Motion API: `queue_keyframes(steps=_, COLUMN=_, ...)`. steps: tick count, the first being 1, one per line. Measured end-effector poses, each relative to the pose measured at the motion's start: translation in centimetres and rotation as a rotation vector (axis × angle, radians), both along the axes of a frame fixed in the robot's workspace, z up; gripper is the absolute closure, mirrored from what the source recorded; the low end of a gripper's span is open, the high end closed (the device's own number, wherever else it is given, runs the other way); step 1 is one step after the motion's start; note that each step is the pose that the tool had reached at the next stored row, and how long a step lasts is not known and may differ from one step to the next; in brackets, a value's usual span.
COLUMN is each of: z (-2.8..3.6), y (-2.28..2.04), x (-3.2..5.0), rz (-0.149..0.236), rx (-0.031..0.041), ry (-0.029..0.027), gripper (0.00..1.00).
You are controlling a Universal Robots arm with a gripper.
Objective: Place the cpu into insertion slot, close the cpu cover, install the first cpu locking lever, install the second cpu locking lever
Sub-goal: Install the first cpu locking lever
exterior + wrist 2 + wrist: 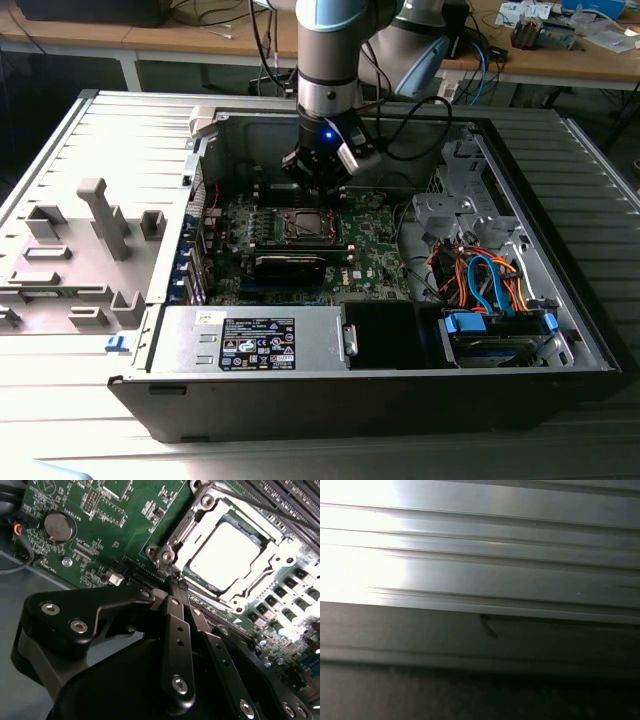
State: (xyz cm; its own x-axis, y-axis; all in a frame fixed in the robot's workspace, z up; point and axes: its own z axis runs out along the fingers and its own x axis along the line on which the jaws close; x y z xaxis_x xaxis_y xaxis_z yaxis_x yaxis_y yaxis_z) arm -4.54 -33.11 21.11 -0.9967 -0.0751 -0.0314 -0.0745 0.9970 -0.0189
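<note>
A: Hovering inside the open computer case (560,330), the gripper (318,183) sits just above the insertion slot (305,226) on the green motherboard (375,250).

B: Jaws?

A: Narrow, fingers (175,630) pressed together, holding nothing, going by the second wrist view.

B: Chip?

A: The cpu (227,555) lies seated in the socket, right past the fingertips. The cpu cover (197,525) is down around it, silver top showing through the window.

B: Rest of the case?

A: Coin battery (59,526) on the board beside the pincer. Blue and orange cables (485,280) well off to the exterior view's right.
</note>
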Motion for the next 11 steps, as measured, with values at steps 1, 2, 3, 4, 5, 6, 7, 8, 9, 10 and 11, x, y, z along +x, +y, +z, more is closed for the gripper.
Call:
queue_keyframes(steps=1, z=0.00, y=-0.14, x=0.00, rz=0.000, rx=-0.0001, ry=0.0001, gripper=0.89)
queue_keyframes(steps=2, z=0.00, y=-0.41, x=-0.01, rz=0.000, rx=-0.0001, ry=0.0000, gripper=0.89)
queue_keyframes(steps=3, z=-0.01, y=-0.64, x=0.00, rz=-0.001, rx=-0.0011, ry=0.0000, gripper=0.89)
queue_keyframes(steps=4, z=-0.02, y=-0.80, x=0.00, rz=-0.001, rx=-0.0031, ry=0.0000, gripper=0.89)
queue_keyframes(steps=5, z=-0.04, y=-0.89, x=-0.01, rz=-0.002, rx=-0.0077, ry=-0.0001, gripper=0.89)
queue_keyframes(steps=6, z=-0.06, y=-0.95, x=-0.01, rz=-0.003, rx=-0.0137, ry=-0.0001, gripper=0.89)
queue_keyframes(steps=7, z=-0.08, y=-1.02, x=-0.01, rz=-0.004, rx=-0.0195, ry=0.0000, gripper=0.89)
queue_keyframes(steps=8, z=-0.11, y=-1.08, x=-0.01, rz=-0.006, rx=-0.0244, ry=-0.0001, gripper=0.89)
queue_keyframes(steps=9, z=-0.14, y=-1.17, x=0.00, rz=-0.007, rx=-0.0290, ry=-0.0001, gripper=0.89)
queue_keyframes(steps=10, z=-0.18, y=-1.31, x=0.00, rz=-0.008, rx=-0.0302, ry=-0.0001, gripper=0.89)
queue_keyframes(steps=11, z=-0.27, y=-1.70, x=0.00, rz=-0.011, rx=-0.0307, ry=-0.0003, gripper=0.89)
